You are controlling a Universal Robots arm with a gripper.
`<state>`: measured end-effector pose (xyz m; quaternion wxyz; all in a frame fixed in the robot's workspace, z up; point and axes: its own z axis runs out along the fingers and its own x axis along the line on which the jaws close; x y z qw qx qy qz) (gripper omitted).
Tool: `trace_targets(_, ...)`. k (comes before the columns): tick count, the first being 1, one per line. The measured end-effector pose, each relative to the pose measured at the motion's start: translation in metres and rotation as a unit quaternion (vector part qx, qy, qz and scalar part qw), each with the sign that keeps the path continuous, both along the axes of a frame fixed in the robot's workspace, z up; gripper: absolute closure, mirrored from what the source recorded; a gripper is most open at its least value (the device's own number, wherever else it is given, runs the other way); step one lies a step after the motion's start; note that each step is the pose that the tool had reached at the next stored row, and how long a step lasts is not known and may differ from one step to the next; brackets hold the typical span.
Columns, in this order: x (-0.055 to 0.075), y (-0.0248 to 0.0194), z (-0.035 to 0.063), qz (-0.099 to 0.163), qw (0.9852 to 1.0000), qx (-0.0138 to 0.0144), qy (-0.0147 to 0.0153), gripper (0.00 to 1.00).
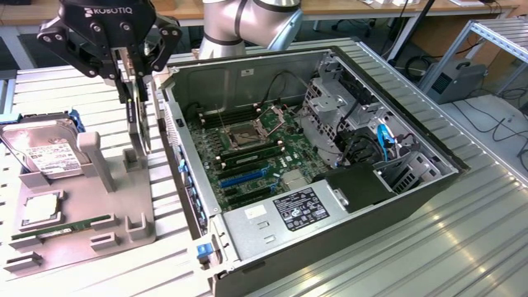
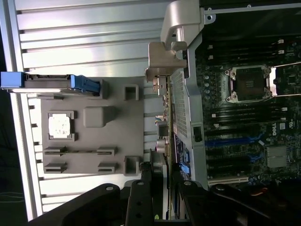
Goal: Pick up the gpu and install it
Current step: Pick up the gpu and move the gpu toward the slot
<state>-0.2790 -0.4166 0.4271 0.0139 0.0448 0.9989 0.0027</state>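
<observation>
The gpu [image 1: 140,127] is a thin dark card seen edge-on, hanging upright with its silvery end bracket [image 2: 162,59] at one end. My gripper [image 1: 130,86] is shut on its upper edge, one black finger on each flat face. The card hangs just above the grey holder fixture [image 1: 91,204], close beside the outer wall of the open computer case [image 1: 177,142]. In the wrist view the gpu [image 2: 162,108] runs as a narrow strip between the fixture [image 2: 89,141] and the case wall, with my gripper [image 2: 162,188] around it. The motherboard [image 1: 247,154] with its blue slots [image 1: 243,176] lies inside the case.
On the fixture stand a silver hard drive [image 1: 49,154], a small square chip [image 1: 39,210] and a green memory stick [image 1: 62,226]. The case holds a power supply [image 1: 289,210], drive cage [image 1: 330,105] and cables. The ribbed metal table [image 1: 462,235] extends toward the exterior view's right.
</observation>
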Motion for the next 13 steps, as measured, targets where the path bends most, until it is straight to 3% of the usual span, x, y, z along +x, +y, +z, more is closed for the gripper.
trace_targets(13,0.0064,0.0,0.0,0.0,1.0,-0.0005,0.0,0.73)
